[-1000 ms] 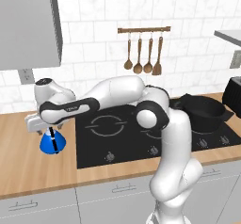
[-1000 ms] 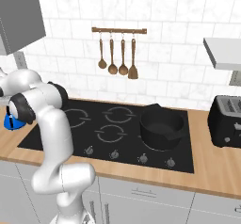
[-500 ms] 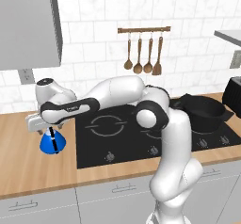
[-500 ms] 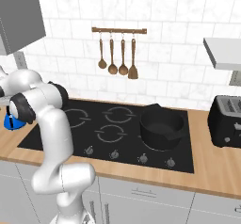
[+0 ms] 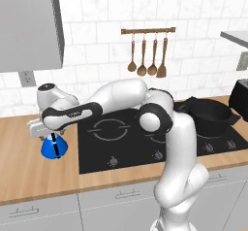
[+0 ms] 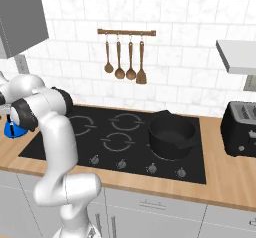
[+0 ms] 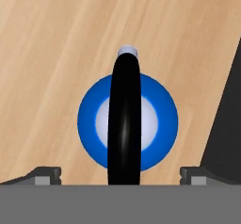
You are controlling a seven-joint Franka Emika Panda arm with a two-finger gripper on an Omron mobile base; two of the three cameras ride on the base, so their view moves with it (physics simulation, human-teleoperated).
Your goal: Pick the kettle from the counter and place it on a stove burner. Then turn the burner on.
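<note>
White tiled wall behind, and under it a long light-brown wooden surface (image 5: 29, 176) with visible grain, set over grey drawer fronts (image 5: 38, 213), with a flat black glass cooktop (image 5: 145, 138) let into it.

The small bright-blue cone-shaped kettle (image 7: 127, 119) sits on the wood directly below my fingers (image 7: 120, 173). Seen from my hand it is a blue disc paling toward the middle, crossed by its thin black arched handle (image 7: 124, 124), with a pale tip (image 7: 127, 52) poking out at the far end of the arch. My fingers are spread wide, one tip either side of the kettle, both clear of it and holding nothing; the handle runs up the middle of the gap between them.

In the left base view the kettle (image 5: 54, 146) stands just beside the cooktop's edge, with bare wood on its other sides and toward the front lip of the surface. The large grey double-ring burner marking (image 5: 110, 129) lies beyond that edge, near the kettle.

The right base view adds what the hand view misses: a big black pot (image 6: 172, 134) standing on the cooktop well apart from my fingers, a dark toaster (image 6: 242, 127) past it, and wooden spoons hanging on a wall rail (image 6: 126, 32). There the kettle (image 6: 11, 128) is a blue sliver, mostly hidden behind my arm.
</note>
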